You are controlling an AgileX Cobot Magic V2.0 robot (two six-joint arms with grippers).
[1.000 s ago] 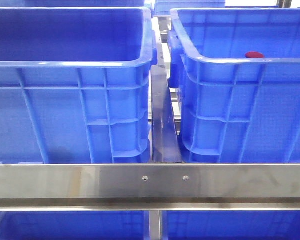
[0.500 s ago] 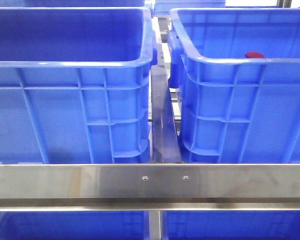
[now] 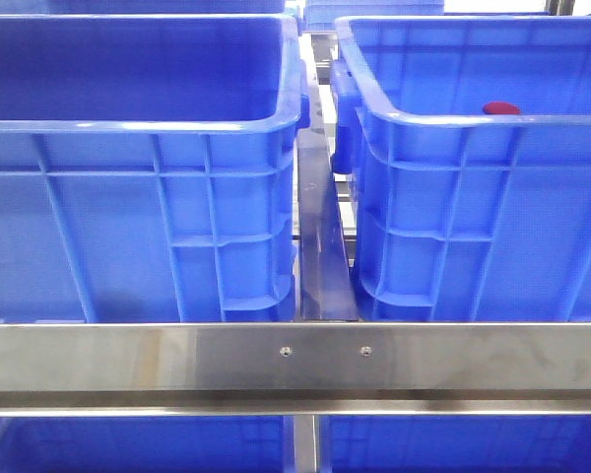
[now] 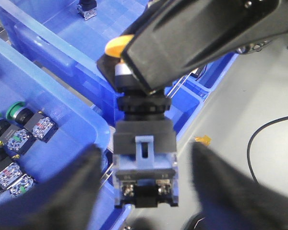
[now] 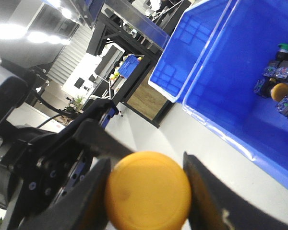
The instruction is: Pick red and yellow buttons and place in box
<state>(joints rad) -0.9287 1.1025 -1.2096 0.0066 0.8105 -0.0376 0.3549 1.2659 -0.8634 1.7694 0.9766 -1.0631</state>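
While the right gripper (image 5: pixel 146 191) is clamped on the yellow button (image 5: pixel 147 189), its two fingers pressed against either side of the domed cap, the left gripper (image 4: pixel 145 167) stands spread. Its blurred fingers (image 4: pixel 74 191) flank the button's black body without touching it. This looks like a hand-over in mid-air: the button hangs between the two arms, outside every crate, over grey floor beside the blue bins.

The button is a whole switch unit. Its long axis runs from the yellow cap (image 4: pixel 119 46) through the black collar to the grey-blue terminal block (image 4: pixel 145 167). The cap points away from the left wrist and straight at the right wrist camera; the screw terminals face the left wrist. How that axis lies in the room I cannot tell.

The next move, as I judge it, is for the left fingers to close squarely on the flat sides of the block before the right ones let go. A skewed bite would let the top-heavy unit swing. The carry to the box follows.

Farther out, a bin (image 4: pixel 62 115) to one side holds loose green-capped switches (image 4: pixel 19 139). In the front view no arm shows. The box (image 3: pixel 443 197) is the crate on the right, and the red button (image 3: pixel 501 108) peeps over its near rim, apparently already inside. The other crate (image 3: pixel 128 217) stands to its left.
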